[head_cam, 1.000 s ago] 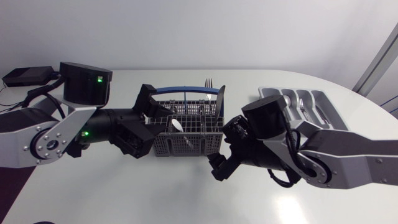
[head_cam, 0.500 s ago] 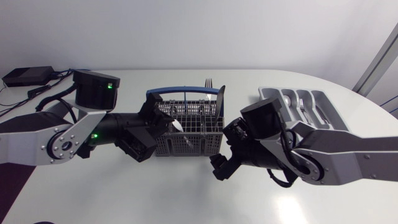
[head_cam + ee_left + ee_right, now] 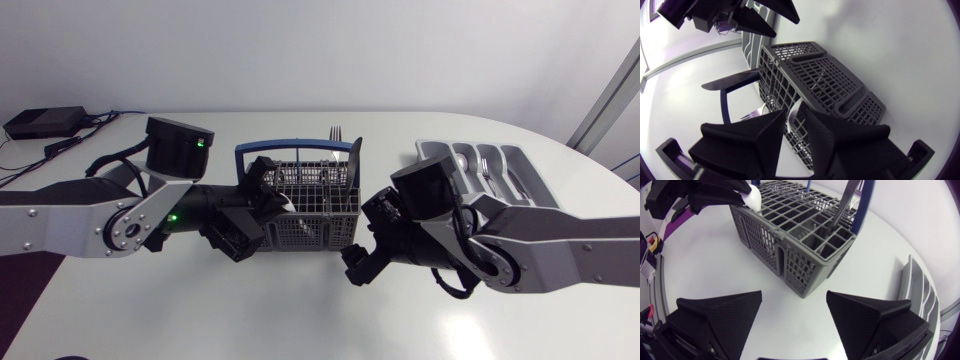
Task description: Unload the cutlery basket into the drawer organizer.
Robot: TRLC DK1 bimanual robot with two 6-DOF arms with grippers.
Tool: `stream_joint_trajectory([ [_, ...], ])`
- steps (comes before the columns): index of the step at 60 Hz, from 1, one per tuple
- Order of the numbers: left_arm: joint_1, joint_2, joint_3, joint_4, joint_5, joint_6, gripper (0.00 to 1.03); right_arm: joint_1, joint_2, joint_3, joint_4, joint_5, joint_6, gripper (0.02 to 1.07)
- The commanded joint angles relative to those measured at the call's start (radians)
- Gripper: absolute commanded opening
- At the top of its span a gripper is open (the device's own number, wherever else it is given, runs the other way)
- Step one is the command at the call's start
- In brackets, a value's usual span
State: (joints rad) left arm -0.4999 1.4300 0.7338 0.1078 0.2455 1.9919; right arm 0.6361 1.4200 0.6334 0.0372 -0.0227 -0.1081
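**Left pincer on the spoon, right pincer open beside the basket**

Your left gripper (image 3: 792, 112) has its fingers drawn close at the tips, pinched on a white spoon (image 3: 752, 200) at the left end of the cutlery basket (image 3: 300, 236). The left wrist view shows that narrow gap with the pale piece in it and the basket's grey mesh wall just ahead. The head view hides those tips behind the gripper's own body and shows only a white sliver at the basket's left side. From the right wrist view you see the spoon's rounded bowl jutting past the left gripper's fingertips, above the basket's rim.

Your right gripper (image 3: 794, 294) stands with its fingers wide apart and nothing between them; the basket's near right corner lies ahead of it, apart from both fingers.

Only the head view gives you the whole layout: the basket sits mid-table under its blue handle (image 3: 290, 148); a fork (image 3: 336, 131) stands up at its far side, with another silvery piece (image 3: 352, 160) beside it. The drawer organizer (image 3: 527, 178) lies at the far right, apart from the basket, with cutlery in its slots.

The table (image 3: 250, 310) is white; a black box (image 3: 42, 122) sits at its far left edge.
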Motion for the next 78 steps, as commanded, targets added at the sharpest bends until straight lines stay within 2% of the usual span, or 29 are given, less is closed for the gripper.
stream_joint_trajectory([
  [1, -0.011, 0.024, 0.033, 0.015, -0.006, 0.039, 0.24, -0.012, 0.02, -0.018, 0.021, -0.005, -0.007, 0.95],
  [7, -0.011, 0.035, 0.044, 0.027, -0.017, 0.041, 0.24, -0.016, 0.022, -0.02, 0.023, -0.008, -0.008, 0.95],
  [13, -0.011, 0.046, 0.055, 0.027, -0.02, 0.047, 0.2, -0.021, 0.022, -0.023, 0.023, -0.01, -0.012, 0.95],
  [17, -0.011, 0.05, 0.062, 0.027, -0.023, 0.047, 0.1, -0.024, 0.022, -0.026, 0.026, -0.011, -0.012, 0.95],
  [26, -0.022, 0.05, 0.072, 0.023, -0.04, 0.044, 0.04, -0.027, 0.022, -0.034, 0.036, -0.013, -0.013, 0.95],
  [45, -0.022, 0.003, 0.078, 0.003, -0.049, 0.044, 0.04, -0.027, 0.027, -0.032, 0.04, -0.014, -0.013, 0.95],
  [78, -0.025, -0.108, 0.118, -0.148, -0.08, 0.097, 0.04, -0.026, 0.005, -0.041, 0.04, -0.013, -0.015, 0.95],
])
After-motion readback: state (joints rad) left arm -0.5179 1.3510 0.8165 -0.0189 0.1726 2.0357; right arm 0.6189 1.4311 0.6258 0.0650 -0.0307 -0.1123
